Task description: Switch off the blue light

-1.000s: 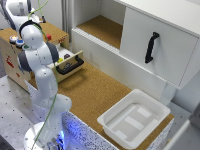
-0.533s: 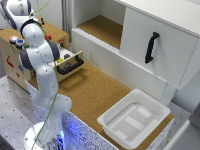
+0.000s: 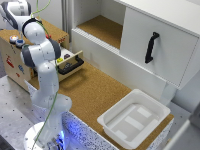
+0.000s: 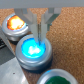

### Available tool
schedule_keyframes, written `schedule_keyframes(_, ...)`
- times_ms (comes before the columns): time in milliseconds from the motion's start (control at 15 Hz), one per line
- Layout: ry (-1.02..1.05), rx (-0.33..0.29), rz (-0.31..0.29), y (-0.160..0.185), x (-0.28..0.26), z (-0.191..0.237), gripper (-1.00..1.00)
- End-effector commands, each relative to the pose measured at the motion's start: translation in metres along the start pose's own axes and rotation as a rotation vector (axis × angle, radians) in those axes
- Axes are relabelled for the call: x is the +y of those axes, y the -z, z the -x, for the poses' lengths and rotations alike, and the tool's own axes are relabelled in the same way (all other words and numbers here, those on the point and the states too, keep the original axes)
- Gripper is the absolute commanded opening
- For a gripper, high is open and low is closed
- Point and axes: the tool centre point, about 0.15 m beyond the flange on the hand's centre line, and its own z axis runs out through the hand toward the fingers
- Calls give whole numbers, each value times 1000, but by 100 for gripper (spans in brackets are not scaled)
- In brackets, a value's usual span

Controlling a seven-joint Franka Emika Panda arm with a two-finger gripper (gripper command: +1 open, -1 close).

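In the wrist view the blue light point(image 4: 34, 50) glows bright cyan in its pale grey rim, set in the top of a wooden box. My gripper point(image 4: 37, 33) hangs straight above it. The two fingertips are close together with nothing between them, just over the lamp's cap; contact cannot be judged. In the exterior view the blue light point(image 3: 20, 43) is a small dot on the box top at the exterior view's left. The arm's own links mostly hide the gripper there.
An orange-red lit button point(image 4: 15, 24) and a green button point(image 4: 58, 78) flank the blue one. The wooden box point(image 3: 12, 62) has an open drawer point(image 3: 70, 65). A white bin point(image 3: 134, 119) sits on the cork table, and a white cabinet with a black handle point(image 3: 151, 47) stands behind.
The arm's upper links have shifted slightly over the wooden box. Nothing else in the exterior view has moved.
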Motion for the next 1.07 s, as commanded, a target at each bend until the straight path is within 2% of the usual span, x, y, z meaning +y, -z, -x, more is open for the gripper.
schedule_keyframes(0, -23, -136, 58, -19, -7, -38, -100)
schedule_keyframes(133, -50, -91, 100, 15, -8, -28, -100)
schedule_keyframes(267, -57, -72, 122, 40, -12, -23, -100)
schedule_keyframes(333, -62, -68, 145, 51, -14, -20, 100)
schedule_keyframes(600, -123, -35, 196, 74, -10, -13, 100)
schedule_keyframes(867, -178, -23, 187, 66, 2, -14, 100)
schedule_keyframes(933, -199, -26, 200, 63, 6, -15, 100)
schedule_keyframes(1000, -232, -69, 262, 58, 11, -16, 100)
